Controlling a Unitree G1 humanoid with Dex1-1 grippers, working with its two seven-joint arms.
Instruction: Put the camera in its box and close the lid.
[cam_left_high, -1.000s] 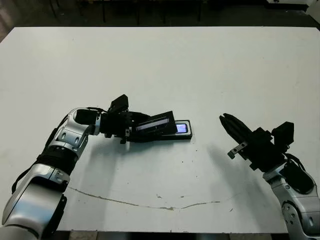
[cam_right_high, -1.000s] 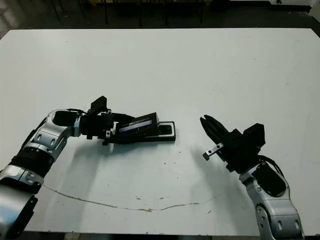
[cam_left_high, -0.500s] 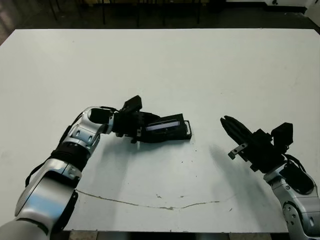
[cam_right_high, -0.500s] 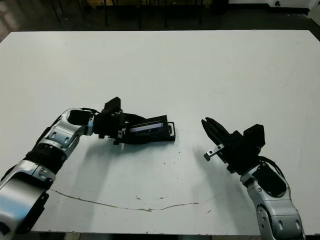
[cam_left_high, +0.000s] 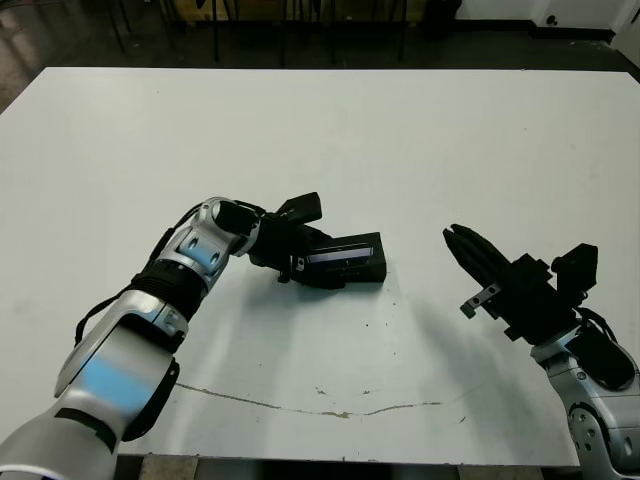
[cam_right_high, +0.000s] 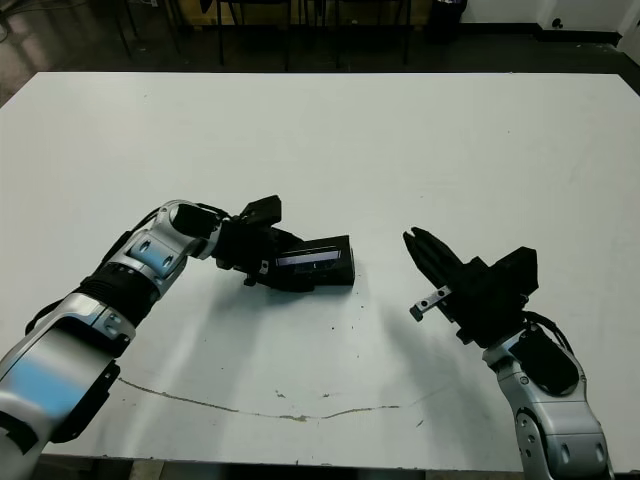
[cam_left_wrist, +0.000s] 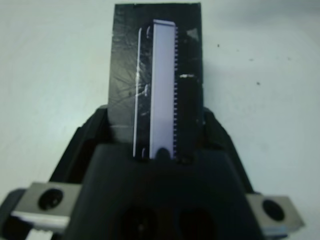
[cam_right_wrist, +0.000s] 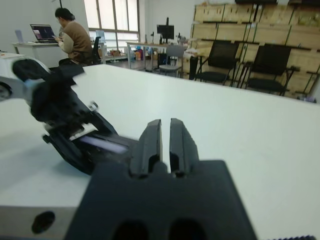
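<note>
Lid (cam_left_high: 345, 261), black with its pale strip up, lies flat near the table's (cam_left_high: 420, 130) middle, covering the box so I can't see box or camera; my left gripper (cam_left_high: 318, 262) is clenched on its left end; my right gripper (cam_left_high: 468, 248) hovers well apart to the right, fingers pressed together, empty.

The lid (cam_left_high: 345, 262), a black rectangular block with a pale bluish-grey strip along its top face, lies flat and level near the middle of the bench, long side running left to right. It covers the box beneath it; neither box nor camera shows.
</note>
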